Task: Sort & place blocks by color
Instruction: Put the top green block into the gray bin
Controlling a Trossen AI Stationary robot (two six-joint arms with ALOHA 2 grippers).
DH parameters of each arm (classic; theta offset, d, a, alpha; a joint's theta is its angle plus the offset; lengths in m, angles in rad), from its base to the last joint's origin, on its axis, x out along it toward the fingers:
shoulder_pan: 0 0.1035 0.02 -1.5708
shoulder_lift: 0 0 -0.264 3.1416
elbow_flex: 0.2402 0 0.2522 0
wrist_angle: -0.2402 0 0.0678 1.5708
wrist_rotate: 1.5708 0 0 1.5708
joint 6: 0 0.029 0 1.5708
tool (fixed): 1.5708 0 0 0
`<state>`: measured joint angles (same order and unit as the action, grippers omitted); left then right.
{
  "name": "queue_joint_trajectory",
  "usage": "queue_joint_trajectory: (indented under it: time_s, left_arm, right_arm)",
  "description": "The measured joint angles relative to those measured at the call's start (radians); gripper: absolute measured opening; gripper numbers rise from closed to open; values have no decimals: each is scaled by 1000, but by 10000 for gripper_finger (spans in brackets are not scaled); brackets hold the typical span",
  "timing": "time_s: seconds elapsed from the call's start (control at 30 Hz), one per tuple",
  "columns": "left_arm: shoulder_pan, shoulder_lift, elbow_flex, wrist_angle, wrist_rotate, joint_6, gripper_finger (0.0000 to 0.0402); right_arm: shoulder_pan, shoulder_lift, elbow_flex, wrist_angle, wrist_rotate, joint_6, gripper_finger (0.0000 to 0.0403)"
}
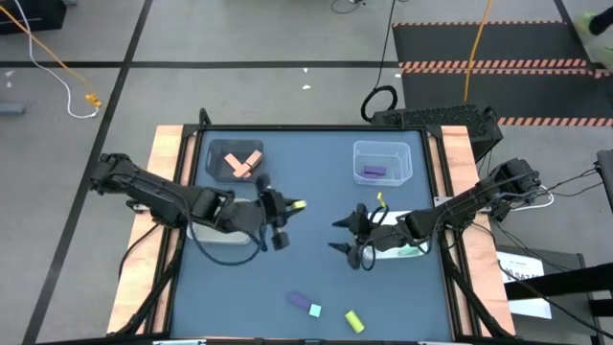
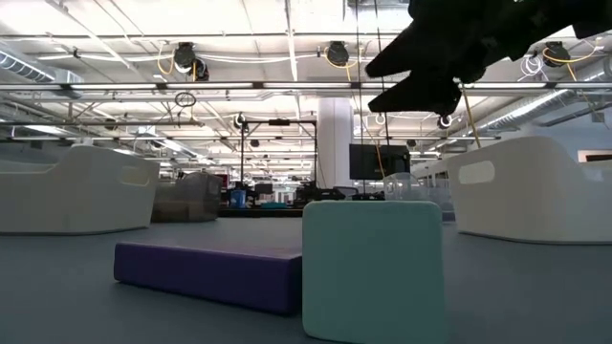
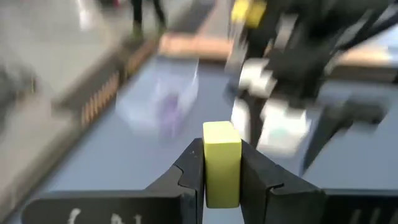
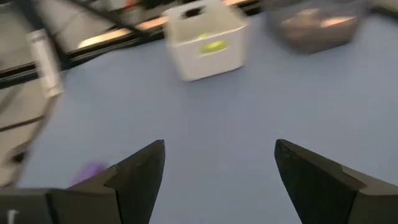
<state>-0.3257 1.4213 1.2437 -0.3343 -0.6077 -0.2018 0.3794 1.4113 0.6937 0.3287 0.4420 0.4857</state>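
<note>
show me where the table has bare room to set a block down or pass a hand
Free: the mat between the dark grey bin and clear bin, and the near left corner, left of the purple block. Crowded: mid-table, where the left gripper, shut on a yellow-green block, faces the open right gripper; also the near edge by the teal block.

blocks [image 1: 242, 165] in left bin [image 1: 236, 162], block [image 1: 373, 172] in right bin [image 1: 382, 162]
</note>
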Motion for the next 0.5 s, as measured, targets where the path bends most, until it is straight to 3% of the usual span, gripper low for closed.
queue_joint_trajectory:
  time_s: [0.17,0.33,0.5]
  left_arm:
    - [-46,-7,-2,-446,14,-451,58]
    - [-121,13,-14,-808,105,-871,58]
    - [-185,7,-91,-982,173,-1165,58]
  right_arm:
    - [7,0,0,23,-179,41,293]
    - [50,0,0,20,-185,80,293]
    - [115,0,0,51,-138,120,293]
